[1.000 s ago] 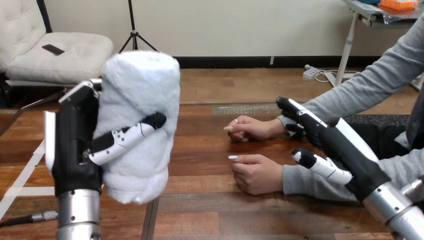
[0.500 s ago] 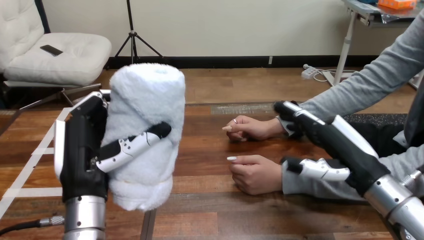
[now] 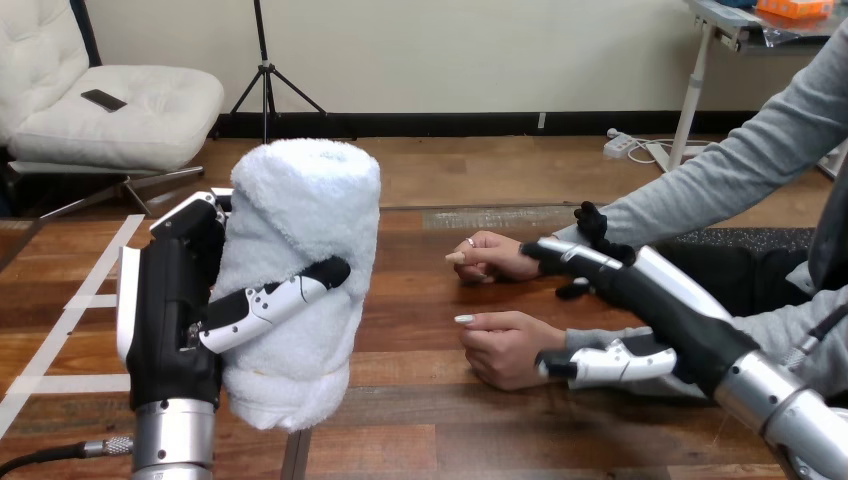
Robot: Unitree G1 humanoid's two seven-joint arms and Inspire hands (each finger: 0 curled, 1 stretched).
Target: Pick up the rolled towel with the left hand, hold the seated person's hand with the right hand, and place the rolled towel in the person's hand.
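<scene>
My left hand (image 3: 170, 300) is shut on the white rolled towel (image 3: 300, 230) and holds it upright above the table's left part, thumb across its front. My right hand (image 3: 670, 310) reaches in from the right over the wrist of the person's farther hand, which rests loosely curled on the table. Its fingers (image 3: 565, 257) stretch over that wrist and its thumb (image 3: 595, 365) is over the nearer hand's wrist. They hover above the wrists without visibly closing on either. The person's nearer hand rests on the table in front.
The wooden table (image 3: 420, 420) has bare boards between the towel and the person's hands. White tape lines (image 3: 60, 330) mark its left part. The person's grey sleeves (image 3: 700, 190) come in from the right.
My right hand has lowered and moved left, so its fingers are now over the farther wrist and its thumb over the nearer one. My left hand has carried the towel slightly right and down.
</scene>
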